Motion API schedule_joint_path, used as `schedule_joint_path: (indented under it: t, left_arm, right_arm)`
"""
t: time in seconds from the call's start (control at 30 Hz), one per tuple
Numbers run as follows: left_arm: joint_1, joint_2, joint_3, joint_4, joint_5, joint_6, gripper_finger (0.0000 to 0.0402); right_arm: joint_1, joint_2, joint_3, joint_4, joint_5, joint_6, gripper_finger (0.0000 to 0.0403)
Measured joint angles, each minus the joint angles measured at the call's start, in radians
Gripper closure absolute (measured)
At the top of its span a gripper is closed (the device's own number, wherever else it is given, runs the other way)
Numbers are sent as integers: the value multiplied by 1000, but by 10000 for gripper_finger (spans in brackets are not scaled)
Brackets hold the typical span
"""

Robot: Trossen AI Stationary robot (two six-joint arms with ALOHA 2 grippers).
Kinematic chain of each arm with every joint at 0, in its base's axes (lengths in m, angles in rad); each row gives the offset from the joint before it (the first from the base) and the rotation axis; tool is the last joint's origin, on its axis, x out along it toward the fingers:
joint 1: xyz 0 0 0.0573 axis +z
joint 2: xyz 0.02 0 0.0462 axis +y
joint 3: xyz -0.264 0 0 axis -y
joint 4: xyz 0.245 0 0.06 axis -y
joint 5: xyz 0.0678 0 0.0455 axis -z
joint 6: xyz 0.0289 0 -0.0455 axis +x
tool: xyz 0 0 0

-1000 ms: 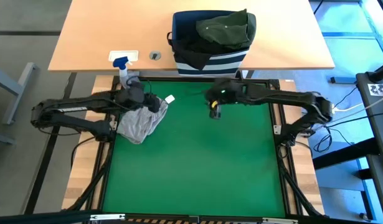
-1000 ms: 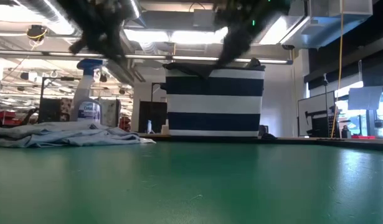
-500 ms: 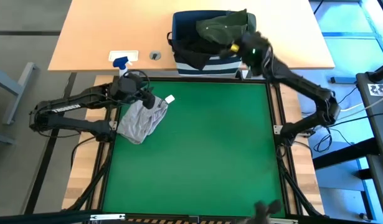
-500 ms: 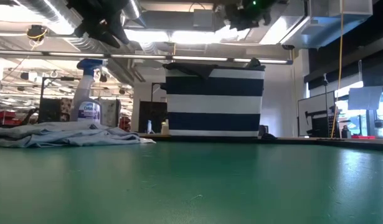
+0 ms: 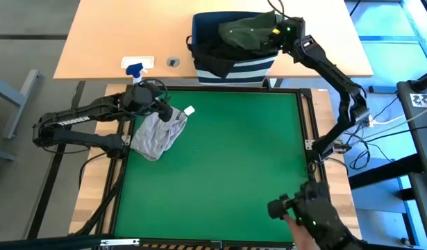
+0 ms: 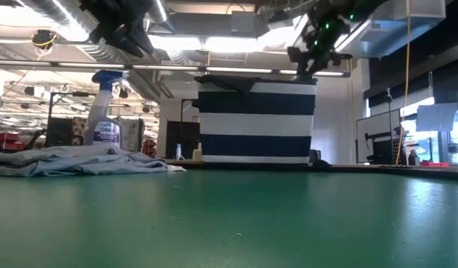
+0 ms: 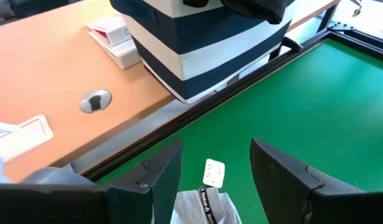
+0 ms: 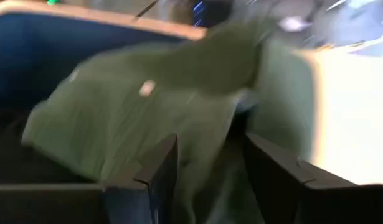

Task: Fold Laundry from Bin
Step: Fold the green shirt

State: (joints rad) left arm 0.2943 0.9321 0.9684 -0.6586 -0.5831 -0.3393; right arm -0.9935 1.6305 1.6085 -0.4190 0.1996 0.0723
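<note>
The bin (image 5: pixel 234 43) stands on the far desk (image 5: pixel 116 42), right of its middle, close to the desk's near edge. One garment (image 5: pixel 251 31) lies on top of the bin toward its right side, with another garment (image 5: pixel 210 52) in the bin beneath it. The right claw (image 5: pixel 275 31) hangs over the bin's right edge, just beside the top garment. Nearer, a mat (image 5: pixel 227 173) spreads below the desk. A third garment (image 5: pixel 157 134) lies crumpled on the mat's far left corner, with the left claw (image 5: pixel 164 111) above its far end. A spray bottle (image 5: pixel 137 73) stands at the mat's far left corner, left of the bin. A person's hand (image 5: pixel 317 219) reaches in at the mat's near right corner.
</note>
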Motion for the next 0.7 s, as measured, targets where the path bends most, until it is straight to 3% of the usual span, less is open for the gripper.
schedule_joint_path:
  t: [0.1, 0.23, 0.47, 0.7]
  left_arm:
    - [0, 0, 0, 0, -3, 8, 218]
    - [0, 4, 0, -2, -3, 11, 218]
    - [0, 4, 0, -7, -3, 12, 218]
    - [0, 4, 0, -7, -4, 43, 218]
  right_arm:
    - [-5, 37, -1, -3, -81, -1, 221]
    - [-2, 72, 0, 0, -35, -29, 245]
    - [-2, 90, 0, 6, -30, -109, 388]
    - [-2, 90, 47, 19, -30, -151, 390]
